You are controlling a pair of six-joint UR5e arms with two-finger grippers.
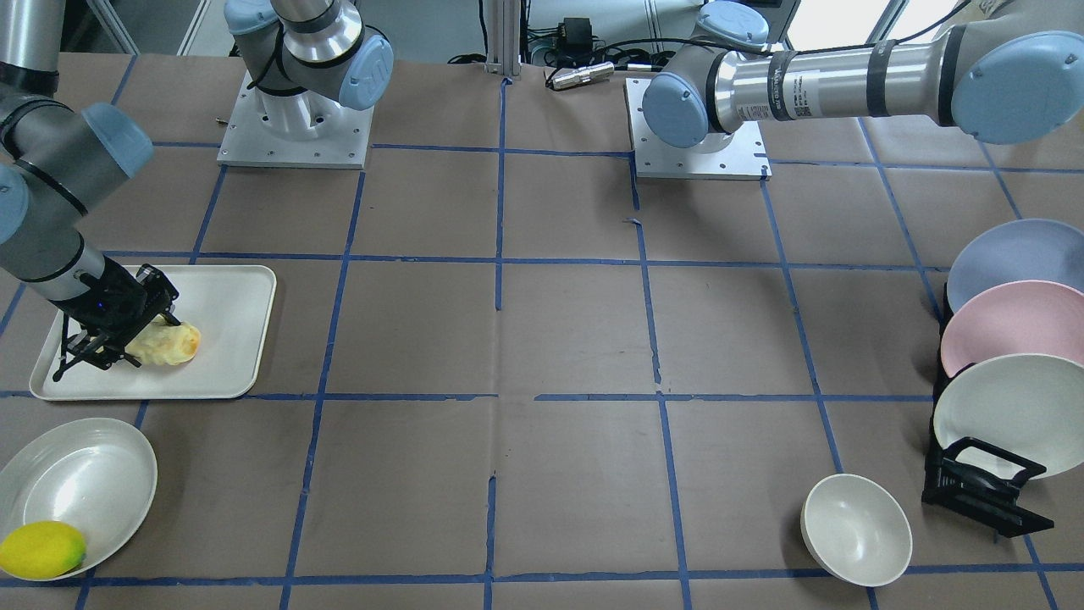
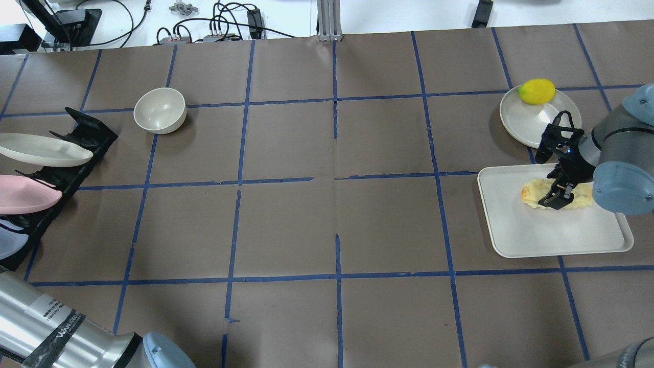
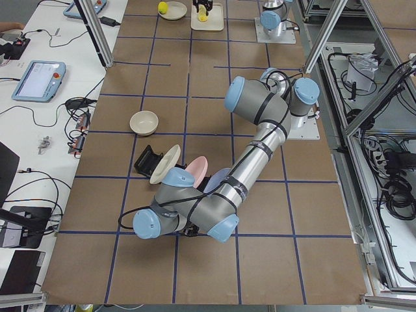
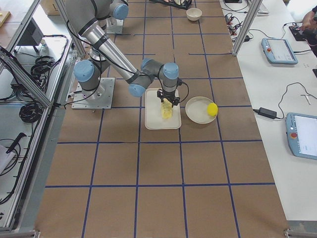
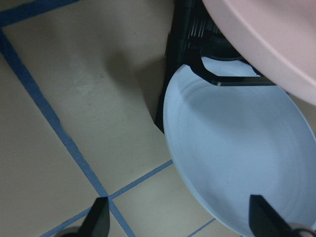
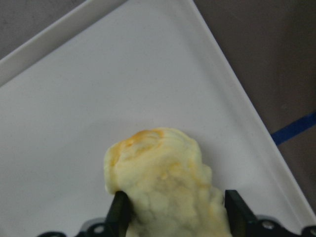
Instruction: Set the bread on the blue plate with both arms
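The bread [image 1: 174,343] lies on a white tray [image 1: 229,305], browned end towards the table's middle. My right gripper [image 1: 152,341] comes down over it. In the right wrist view its two fingers are on both sides of the bread [image 6: 158,173], and the right gripper [image 6: 176,215] is still closing on it. The overhead view shows the same fingers [image 2: 556,193] on either side of the bread [image 2: 534,193]. The blue plate [image 1: 1016,254] stands on edge in a black rack, behind a pink plate. My left gripper [image 5: 178,219] is open and empty, close over the blue plate's [image 5: 237,148] rim.
The black rack [image 1: 982,491] also holds a pink plate [image 1: 1016,326] and a white plate [image 1: 1016,415]. A white bowl [image 1: 855,529] stands near the rack. A white plate [image 1: 85,483] with a yellow lemon [image 1: 42,549] sits beside the tray.
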